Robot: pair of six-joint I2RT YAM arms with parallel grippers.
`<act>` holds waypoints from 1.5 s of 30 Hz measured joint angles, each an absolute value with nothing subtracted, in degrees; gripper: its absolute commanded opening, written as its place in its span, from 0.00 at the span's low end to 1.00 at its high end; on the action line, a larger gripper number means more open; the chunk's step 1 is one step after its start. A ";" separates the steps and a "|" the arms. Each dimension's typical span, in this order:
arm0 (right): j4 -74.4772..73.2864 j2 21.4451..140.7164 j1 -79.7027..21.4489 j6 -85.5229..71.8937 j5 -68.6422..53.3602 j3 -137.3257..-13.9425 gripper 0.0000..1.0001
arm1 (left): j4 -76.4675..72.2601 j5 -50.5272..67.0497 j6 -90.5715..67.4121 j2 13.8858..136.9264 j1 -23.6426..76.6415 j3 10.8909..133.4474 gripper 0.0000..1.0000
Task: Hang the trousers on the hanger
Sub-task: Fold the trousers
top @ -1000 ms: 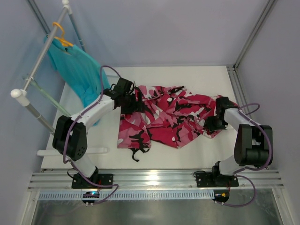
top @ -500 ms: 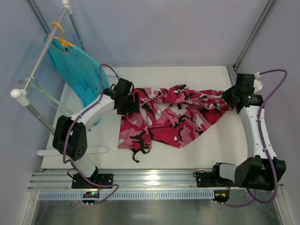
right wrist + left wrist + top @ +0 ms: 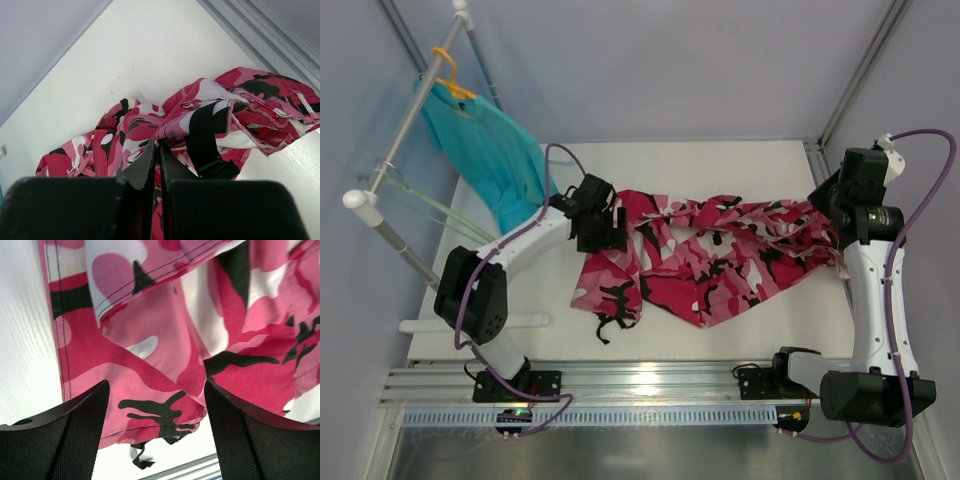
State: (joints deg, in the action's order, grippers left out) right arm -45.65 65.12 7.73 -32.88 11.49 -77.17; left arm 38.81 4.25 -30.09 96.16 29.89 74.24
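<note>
No legible text, label, brand or number noted in any view. The cloth of the trousers [image 3: 720, 265] bears camouflage patches only, no lettering.

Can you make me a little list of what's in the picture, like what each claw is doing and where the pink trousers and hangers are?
Trousers: pink camouflage, spread across the white table
Right claw: shut, pinching one end of the trousers
Left claw: open above the other end, holding nothing
Green hanger: on the white rack, no trousers on it yet
Teal garment: on the orange hanger, same rack
</note>
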 measured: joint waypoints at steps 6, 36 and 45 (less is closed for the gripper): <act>-45.34 64.88 7.73 -31.57 11.25 -77.03 0.04 | 38.76 2.07 -32.08 97.86 29.80 71.57 0.77; -43.33 58.89 12.49 -30.11 6.15 -71.16 0.04 | 48.60 -17.23 -20.05 117.73 22.59 136.20 0.00; -41.71 56.53 12.51 -30.06 0.34 -65.10 0.04 | 40.86 -13.13 -18.98 132.66 16.95 135.15 0.24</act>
State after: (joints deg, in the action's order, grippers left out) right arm -41.71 56.53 12.51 -30.06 0.34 -65.10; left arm 40.86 -13.13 -18.98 132.66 16.95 135.15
